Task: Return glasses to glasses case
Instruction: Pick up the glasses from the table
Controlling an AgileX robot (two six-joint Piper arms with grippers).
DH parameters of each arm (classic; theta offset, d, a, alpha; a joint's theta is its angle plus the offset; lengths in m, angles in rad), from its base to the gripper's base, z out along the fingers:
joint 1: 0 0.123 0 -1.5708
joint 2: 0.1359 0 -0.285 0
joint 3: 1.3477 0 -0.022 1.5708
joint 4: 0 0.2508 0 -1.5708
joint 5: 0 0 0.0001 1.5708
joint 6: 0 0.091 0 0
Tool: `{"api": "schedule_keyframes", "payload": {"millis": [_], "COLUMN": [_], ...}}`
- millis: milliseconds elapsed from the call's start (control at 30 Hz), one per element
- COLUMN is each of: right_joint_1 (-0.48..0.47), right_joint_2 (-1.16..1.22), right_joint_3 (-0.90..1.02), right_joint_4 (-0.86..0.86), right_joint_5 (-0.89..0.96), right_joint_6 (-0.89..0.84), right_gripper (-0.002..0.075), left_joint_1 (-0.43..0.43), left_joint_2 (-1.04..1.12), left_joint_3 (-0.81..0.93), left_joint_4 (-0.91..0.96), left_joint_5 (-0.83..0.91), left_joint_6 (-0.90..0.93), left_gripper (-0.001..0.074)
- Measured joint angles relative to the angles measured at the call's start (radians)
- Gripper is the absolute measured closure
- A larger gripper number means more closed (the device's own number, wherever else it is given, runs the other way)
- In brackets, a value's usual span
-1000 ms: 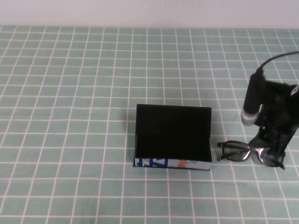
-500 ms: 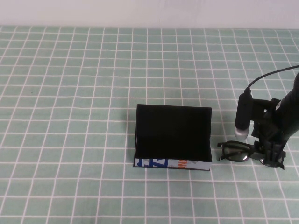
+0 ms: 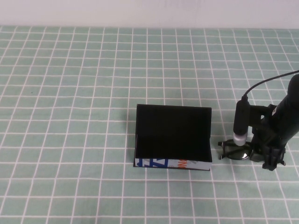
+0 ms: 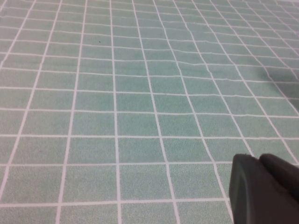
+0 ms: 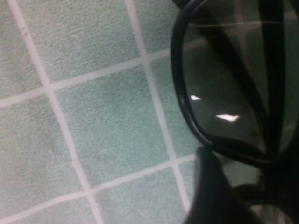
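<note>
A green cloth gridded in white is spread over the whole table, with a pale wall behind. The case is stood near the middle with its flap raised, so the inside is left open for loading. The glasses are laid flat on the cloth just right of it. The right gripper is lowered onto their right side; whether a grip is made cannot be told. The left gripper is kept well above bare cloth, its opening not discernible.
</note>
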Motion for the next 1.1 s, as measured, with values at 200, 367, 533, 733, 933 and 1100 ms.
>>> {"api": "schedule_keyframes", "payload": {"millis": [200,367,533,733,933,1100], "right_joint_1": [0.0,0.0,0.0,0.0,0.0,0.0], "right_joint_2": [0.0,-0.006,-0.032,-0.041,-0.041,-0.052], "right_joint_3": [-0.002,-0.002,-0.002,-0.002,-0.002,-0.034], "right_joint_4": [0.003,0.016,0.047,0.064,0.07,0.077], "right_joint_5": [0.019,0.025,0.038,0.075,0.094,0.152], "right_joint_6": [0.0,0.0,0.0,0.0,0.0,0.0], "right_gripper": [0.0481,0.0488,0.0569,0.0679,0.0679,0.0679], "left_joint_1": [0.0,0.0,0.0,0.0,0.0,0.0], "left_joint_2": [0.0,0.0,0.0,0.0,0.0,0.0], "left_joint_3": [0.0,0.002,0.002,0.002,0.002,0.002], "left_joint_4": [0.0,0.0,0.0,0.0,0.0,0.0], "left_joint_5": [0.0,0.0,0.0,0.0,0.0,0.0], "left_joint_6": [0.0,0.0,0.0,0.0,0.0,0.0], "left_gripper": [0.0737,0.0737,0.0737,0.0737,0.0737,0.0737]}}
